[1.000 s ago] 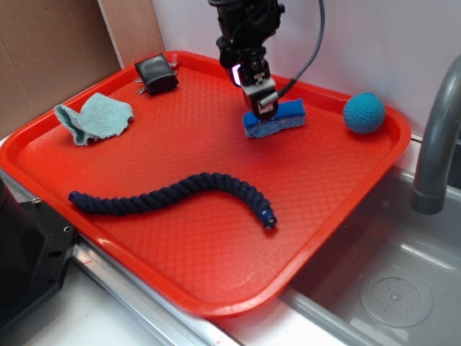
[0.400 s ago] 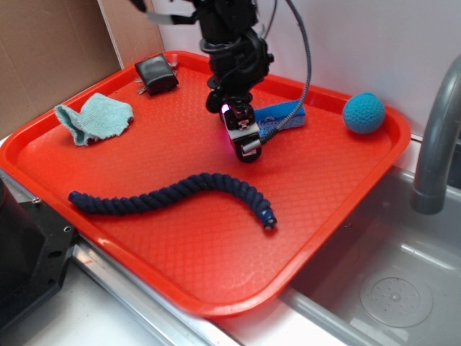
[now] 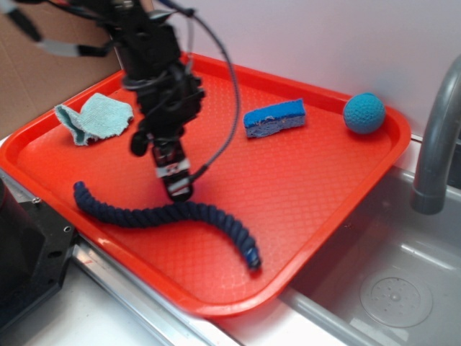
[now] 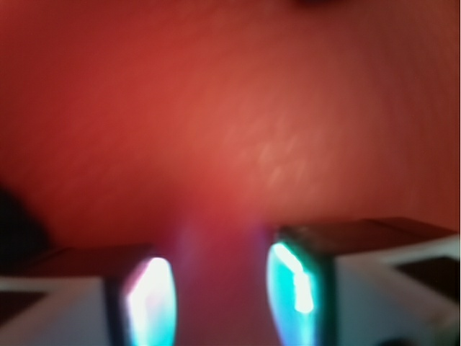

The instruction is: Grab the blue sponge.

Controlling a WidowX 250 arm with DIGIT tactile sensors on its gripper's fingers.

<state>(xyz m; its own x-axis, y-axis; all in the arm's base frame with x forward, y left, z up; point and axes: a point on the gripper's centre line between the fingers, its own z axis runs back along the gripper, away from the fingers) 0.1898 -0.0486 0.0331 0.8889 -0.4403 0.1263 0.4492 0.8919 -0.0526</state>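
The blue sponge (image 3: 274,117) lies flat on the back of the red tray (image 3: 317,187), left of the teal ball, with nothing touching it. My gripper (image 3: 177,186) points down at the left-middle of the tray, well to the left and front of the sponge, its tip right above the dark blue rope (image 3: 169,215). In the blurred wrist view the gripper (image 4: 223,288) is open, with only red tray floor showing between the two glowing pads (image 4: 292,281). The sponge is out of the wrist view.
A teal crocheted ball (image 3: 364,113) sits at the tray's back right corner. A pale teal rag (image 3: 95,117) lies at the left. The rope curves along the tray's front. A grey faucet (image 3: 436,144) and sink (image 3: 396,288) are to the right.
My arm has swung from the sponge to the left and front of the tray. The sponge stays behind on the tray. The rope has shifted and its right end now lies lower.
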